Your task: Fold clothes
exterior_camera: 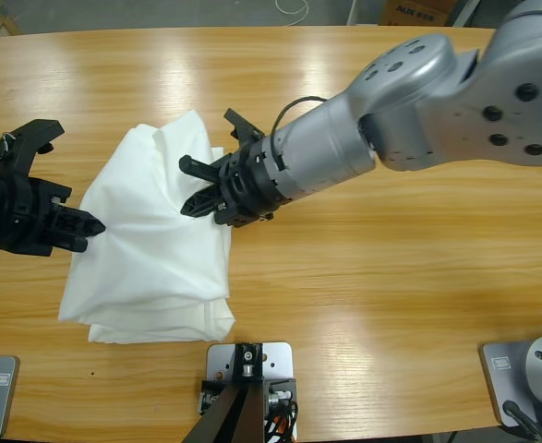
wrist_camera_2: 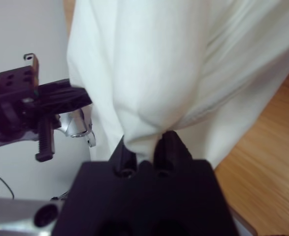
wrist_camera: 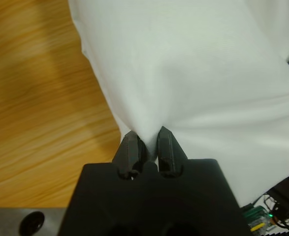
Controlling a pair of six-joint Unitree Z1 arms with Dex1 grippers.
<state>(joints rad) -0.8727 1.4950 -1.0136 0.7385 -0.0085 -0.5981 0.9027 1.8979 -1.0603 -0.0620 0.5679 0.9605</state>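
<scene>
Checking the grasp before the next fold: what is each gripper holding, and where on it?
Both hold the white T-shirt. The left gripper pinches a bunched fold at its edge; the right gripper pinches a fold at the opposite edge.

I think I work in a robot laboratory or test room. My two silver-grey metal arms (exterior_camera: 418, 101) reach over one long surface of pale varnished wood (exterior_camera: 391, 268). Behind its far edge I see a brown cardboard box (exterior_camera: 416, 11) and a thin white cable (exterior_camera: 292, 7) on the floor.
</scene>
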